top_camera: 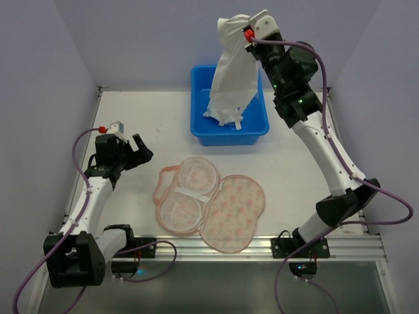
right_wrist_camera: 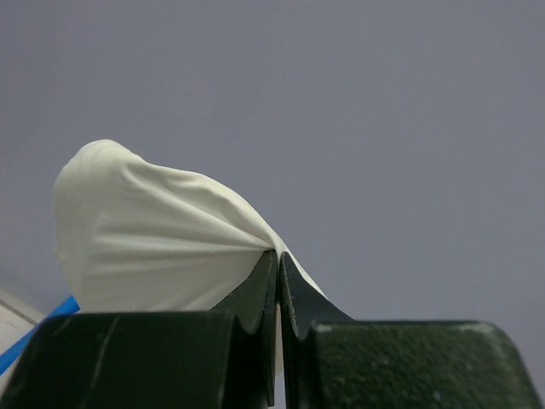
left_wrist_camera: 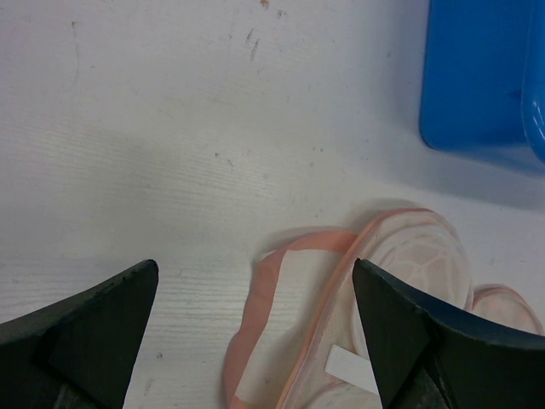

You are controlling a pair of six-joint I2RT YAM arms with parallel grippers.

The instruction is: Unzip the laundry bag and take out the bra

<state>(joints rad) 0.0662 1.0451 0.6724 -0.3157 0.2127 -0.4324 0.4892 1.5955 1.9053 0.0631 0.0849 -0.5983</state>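
**Desk:** Black fingers (right_wrist_camera: 255,300) are filling the foreground of the right wrist view. What is being gripped?

**Photographer:** White fabric of the bra (right_wrist_camera: 145,230) is being pinched by the right gripper (right_wrist_camera: 279,285). Its jaws are being pressed fully together on one gathered fold, so the whole garment is being carried from that single point.

**Desk:** Where is it being held?

**Photographer:** High over the blue tub (top_camera: 229,139) at the far side of the table (top_camera: 131,111). The bra is being hung at full length from the upstretched arm, with its lower end being dangled inside the tub. Whether the tub floor is being touched cannot be told. The height is probably being used so that the loose straps are being taken clear of the rim.

**Desk:** And the bag?

**Photographer:** The bag (top_camera: 216,203) is being left flat near the front of the table, apart from the tub. It is unzipped and spread in two halves, lining up on the left and print up on the right. Nothing is being shown inside it.

**Desk:** Is the left gripper being used?

**Photographer:** No. The left gripper (top_camera: 142,149) is being held wide open and empty, low beside the bag and aimed at the pink edging (left_wrist_camera: 260,285). It appears to be parked where the bag could be steadied. Removal looks done, and only a release into the tub is seemingly being awaited.
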